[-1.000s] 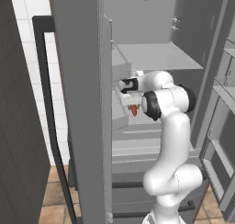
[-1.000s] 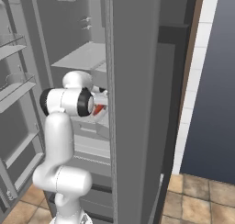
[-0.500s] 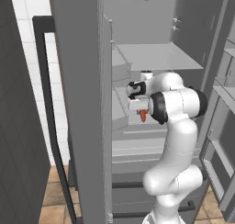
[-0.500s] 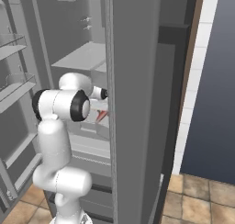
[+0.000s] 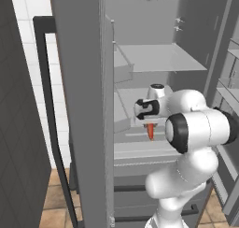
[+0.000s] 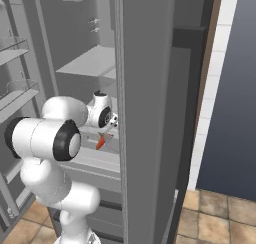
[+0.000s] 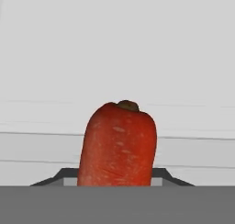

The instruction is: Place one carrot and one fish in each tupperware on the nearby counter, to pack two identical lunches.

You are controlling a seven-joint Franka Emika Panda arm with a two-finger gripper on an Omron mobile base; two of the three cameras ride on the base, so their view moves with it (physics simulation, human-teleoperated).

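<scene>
A red-orange carrot point(image 5: 151, 131) hangs tip-down from my gripper point(image 5: 150, 124) in front of the open fridge's middle shelf. The right base view has the same carrot point(image 6: 101, 142) below the gripper point(image 6: 104, 134), close to the edge of the fridge's open right door. Seen from the hand, the carrot point(image 7: 118, 145) stands between the two dark fingertips point(image 7: 170, 176), its brown stem end pointing up in the picture. The gripper point(image 7: 117, 182) is shut on it. The fish and the tupperware are out of view.
The fridge stands open with grey shelves point(image 5: 158, 59) inside and drawers point(image 5: 135, 150) below. Its door edge point(image 5: 79, 105) rises close on the left, and door racks point(image 6: 17, 95) jut out on the other side. My white elbow point(image 5: 200, 129) bulks in front of the shelves.
The hand has drawn back from the shelf and dropped a little, carrying the carrot with it. The elbow has swung closer to the cameras. The grip is unchanged.
</scene>
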